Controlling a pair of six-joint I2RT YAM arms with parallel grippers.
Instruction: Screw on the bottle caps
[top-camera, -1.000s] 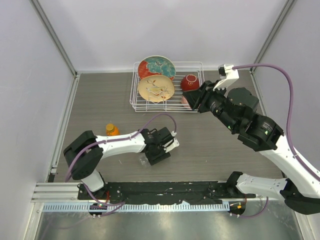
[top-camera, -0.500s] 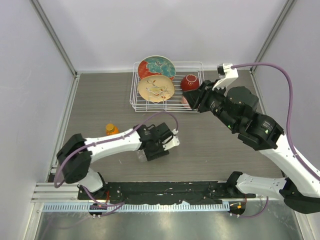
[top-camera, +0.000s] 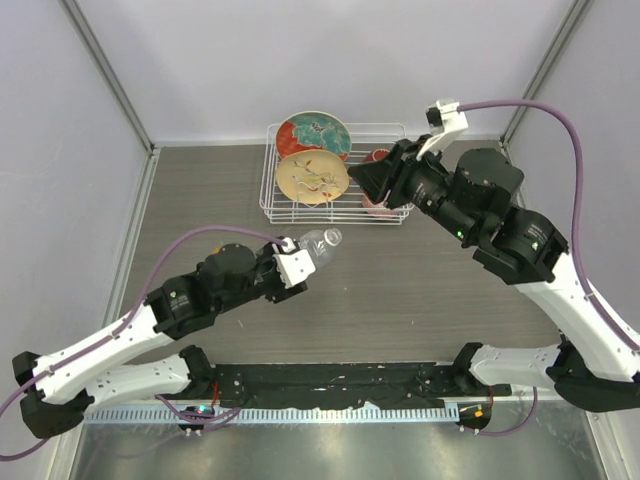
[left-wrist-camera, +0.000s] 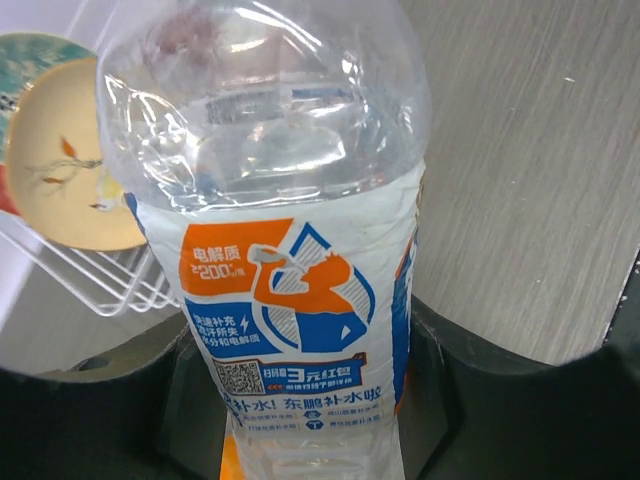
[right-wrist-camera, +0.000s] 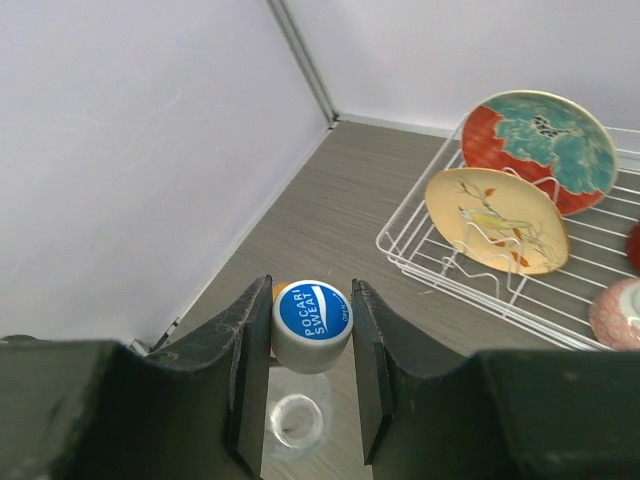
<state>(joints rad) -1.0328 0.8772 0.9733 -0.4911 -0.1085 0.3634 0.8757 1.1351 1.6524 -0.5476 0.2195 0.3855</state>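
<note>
White cap (right-wrist-camera: 312, 322), blue print on its top, is pinched at its sides by the right gripper (right-wrist-camera: 311, 305), the fingers pressed against it from either flank. Seen from overhead, that gripper hangs toward one o'clock of the table (top-camera: 420, 290), over the right end of the dish rack (top-camera: 268, 190), which stands at twelve o'clock.

The clear bottle (left-wrist-camera: 290, 300) is off the table near the centre. The left gripper (left-wrist-camera: 312, 410) is clamped on its lower body across the label. The bottle is tilted, with its neck pointing toward two o'clock, at the cap. Its mouth (right-wrist-camera: 295, 420) is open and uncapped. In the right wrist view it lies just below the cap at six o'clock, slightly off to the seven o'clock side. Cap and mouth are apart.

Step in hand, by my judgement: seating the cap. Recommendations:
- Shift the cap toward seven o'clock until it sits concentric with the mouth.
- Match the cap's axis to the tilted neck before contact; a skewed start risks crossed threads.
- Lower with light pressure only, since the bottle's wall looks thin and dented.
- Hold the bottle firm against the twist, then turn the cap clockwise.
</note>
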